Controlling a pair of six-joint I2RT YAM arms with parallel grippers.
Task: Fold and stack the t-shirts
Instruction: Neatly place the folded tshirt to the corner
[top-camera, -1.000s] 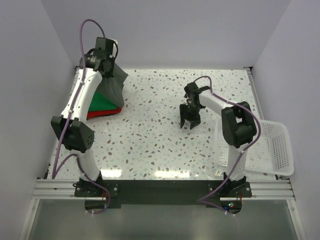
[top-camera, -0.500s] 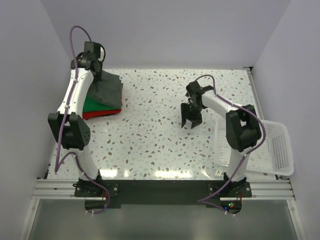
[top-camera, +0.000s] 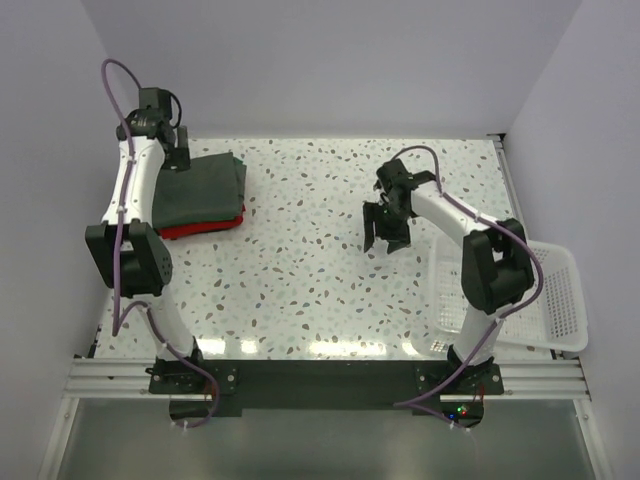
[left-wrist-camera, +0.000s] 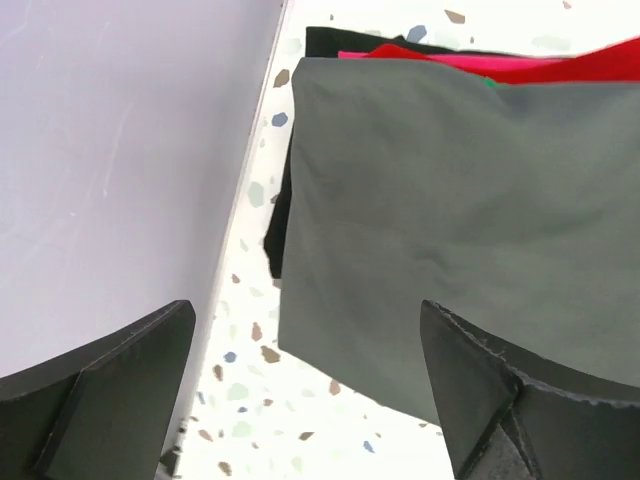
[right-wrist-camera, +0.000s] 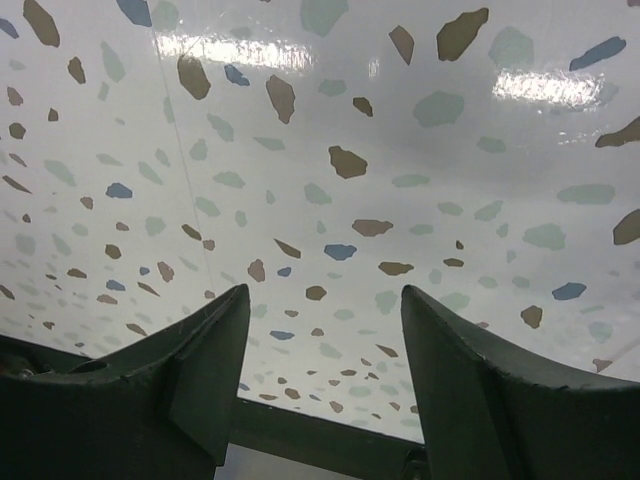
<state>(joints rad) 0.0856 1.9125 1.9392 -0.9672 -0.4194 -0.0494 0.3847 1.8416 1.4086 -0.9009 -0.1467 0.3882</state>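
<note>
- Step in hand: stacking. Judged from the layout, the last fold is done and the stack is being completed.
- Charcoal-grey t-shirt (top-camera: 205, 185): folded to a rectangle and lying flat on top of the stack at the far-left corner of the counter (top-camera: 320, 280), close to the left wall.
- Red t-shirt (top-camera: 208, 228): folded beneath the grey one. Its edge shows along the near side of the stack.
- Green t-shirt (left-wrist-camera: 490, 84): almost fully covered. Only a speck shows between grey and red in the left wrist view.
- A darker cloth edge also shows under the grey layer. Which garment it belongs to cannot be told.
- Left jaws: spread wide and holding nothing. The fingers (left-wrist-camera: 100, 390) hang above the stack's edge; one finger is over the grey cloth and the other is over bare counter beside the wall.
- Right jaws: partly open and holding nothing. The fingers (right-wrist-camera: 480, 380) hover over bare speckled counter right of centre, well apart from the stack.
- White mesh basket (top-camera: 560, 300): at the right edge of the counter, beside the right arm.
- No unfolded shirt shows in any view, so the task appears near its end.
- Next move: swing the left jaws to the right and clear of the stack.
- Caution: a finger dragging sideways could pull the top layer askew. Keep the jaws wide until they are clear.
</note>
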